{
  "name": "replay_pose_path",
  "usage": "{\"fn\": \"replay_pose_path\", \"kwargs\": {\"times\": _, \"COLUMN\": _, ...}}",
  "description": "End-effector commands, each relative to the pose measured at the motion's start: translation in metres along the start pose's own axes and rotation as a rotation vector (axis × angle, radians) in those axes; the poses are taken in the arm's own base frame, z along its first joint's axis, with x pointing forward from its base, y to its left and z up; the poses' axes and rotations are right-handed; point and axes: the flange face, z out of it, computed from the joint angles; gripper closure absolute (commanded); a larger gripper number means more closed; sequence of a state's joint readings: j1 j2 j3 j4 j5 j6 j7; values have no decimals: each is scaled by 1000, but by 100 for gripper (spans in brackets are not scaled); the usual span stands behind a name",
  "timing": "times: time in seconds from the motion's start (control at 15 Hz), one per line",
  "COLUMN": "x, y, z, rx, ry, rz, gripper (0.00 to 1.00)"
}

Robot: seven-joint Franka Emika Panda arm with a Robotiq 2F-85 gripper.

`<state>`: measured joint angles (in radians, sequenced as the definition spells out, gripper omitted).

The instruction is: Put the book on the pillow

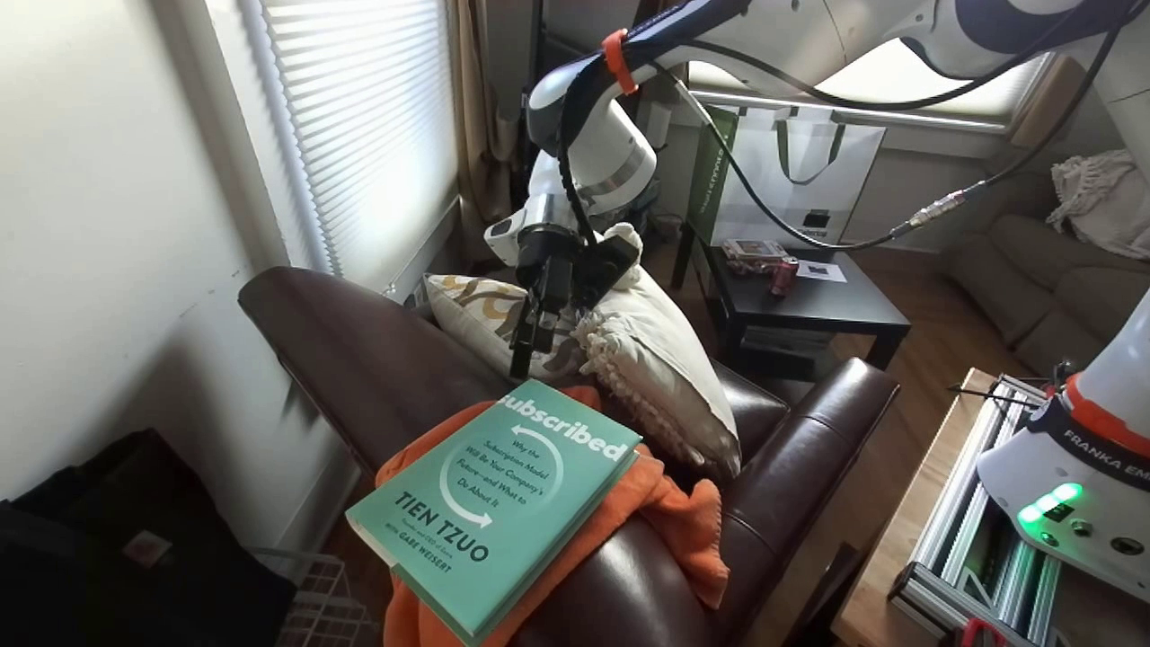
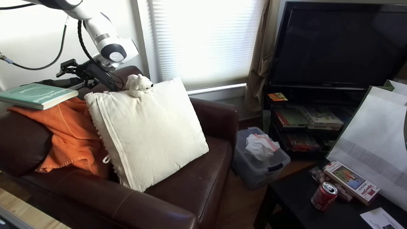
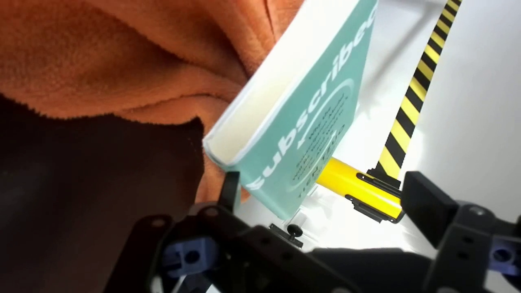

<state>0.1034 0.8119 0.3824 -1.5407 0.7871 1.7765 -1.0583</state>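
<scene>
The pincer is spread wide, its jaws far apart, holding nothing. In the wrist view it is near the title end of the book, by the corner where the title begins; whether a jaw touches it, one cannot tell. The book lies front cover up on an orange blanket, over the back of the brown armchair.

By its look it is a hardcover, so it should be stiff, rather heavy and hardly fragile, but its smooth jacket may slip. The better hold is probably across the thickness, one jaw under and one above, on the spine side, so that the covers stay together.

The cover reads "subscribed", "Why the Subscription Model Will Be Your Company's Future—and What to Do About It", "TIEN TZUO" and "WITH GABE WEISERT"; one line between is too small for reading.

Just beside the blanket, the cream pillow leans in the armchair, a white toy bear on its upper edge; this pillow is likely the goal, though its slanting face may let the book slide. Farther out, a red can and a box with unclear print are on the table. The robot's base shows "FRANKA EM", the rest cut off.
</scene>
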Motion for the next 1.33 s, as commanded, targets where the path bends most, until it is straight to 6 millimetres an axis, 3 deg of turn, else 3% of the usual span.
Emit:
{"fn": "replay_pose_path", "kwargs": {"times": 0.0, "x": -8, "y": 3, "z": 9, "rx": 33, "ry": -36, "rz": 101, "gripper": 0}}
{"fn": "replay_pose_path", "kwargs": {"times": 0.73, "x": 0, "y": 16, "z": 9, "rx": -47, "ry": -57, "rz": 155, "gripper": 0}}
{"fn": "replay_pose_path", "kwargs": {"times": 1.0, "x": 14, "y": 1, "z": 7, "rx": -78, "ry": -49, "rz": 59, "gripper": 0}}
{"fn": "replay_pose_path", "kwargs": {"times": 1.27, "x": 15, "y": 2, "z": 7, "rx": -53, "ry": -40, "rz": 76, "gripper": 0}}
